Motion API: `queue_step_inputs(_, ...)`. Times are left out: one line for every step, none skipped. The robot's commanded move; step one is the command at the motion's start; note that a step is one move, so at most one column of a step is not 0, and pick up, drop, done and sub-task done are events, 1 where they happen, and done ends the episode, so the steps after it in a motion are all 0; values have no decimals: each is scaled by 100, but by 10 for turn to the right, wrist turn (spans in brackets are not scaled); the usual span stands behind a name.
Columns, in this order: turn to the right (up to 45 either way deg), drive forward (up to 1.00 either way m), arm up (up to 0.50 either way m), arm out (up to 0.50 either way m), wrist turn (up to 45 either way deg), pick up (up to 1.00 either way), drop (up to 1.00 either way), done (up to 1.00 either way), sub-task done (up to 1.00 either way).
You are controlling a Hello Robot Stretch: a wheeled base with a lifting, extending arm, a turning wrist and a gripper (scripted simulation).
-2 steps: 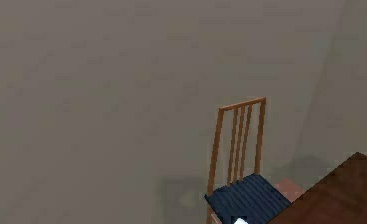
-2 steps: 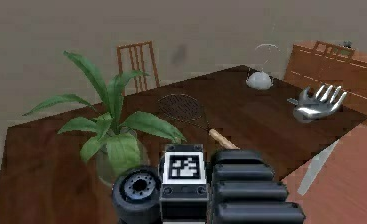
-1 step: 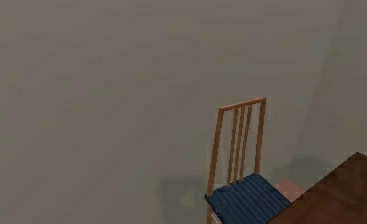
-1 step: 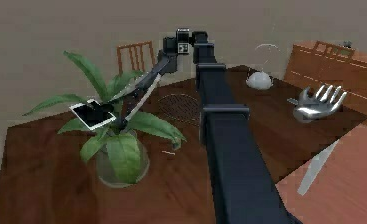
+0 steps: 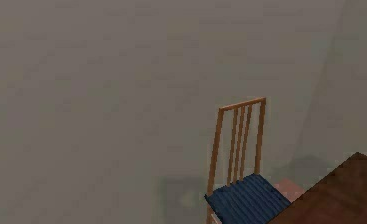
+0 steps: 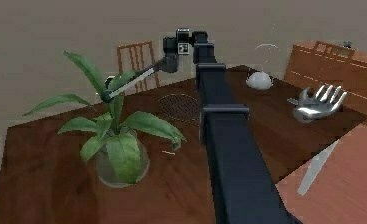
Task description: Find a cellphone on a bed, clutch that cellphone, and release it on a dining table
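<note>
While the arm (image 6: 226, 130) lies out over the dining bench (image 6: 46, 175), the tool (image 6: 115, 89) ends by the leaves of a potted plant (image 6: 116, 150).
You can't tell whether the tool holds anything: leaves and bench top lie behind its far end, so where the cellphone is can't be told. Arm side view: plant at the view's left; a dark round mat (image 6: 181, 106) just left of the arm; right of the arm a white domed obj. (image 6: 259, 78) and, nearer the right edge, a silver hand-shaped statue (image 6: 322, 99). Beyond the bench: a wooden chair (image 6: 137, 56) behind the tool, a second chair (image 6: 331, 52) at top right. Fwd view: a blue-seat chair (image 5: 246, 198) by a plain wall (image 5: 101, 90), just beside a dark bench corner.
</note>
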Motion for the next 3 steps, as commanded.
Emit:
queue_step_inputs(0, 0, 0, 0, 450, 0, 0, 0, 0)
queue_step_inputs(0, 0, 0, 0, 390, 0, 0, 0, 0)
queue_step_inputs(0, 0, -32, 0, 0, 0, 0, 0, 0)
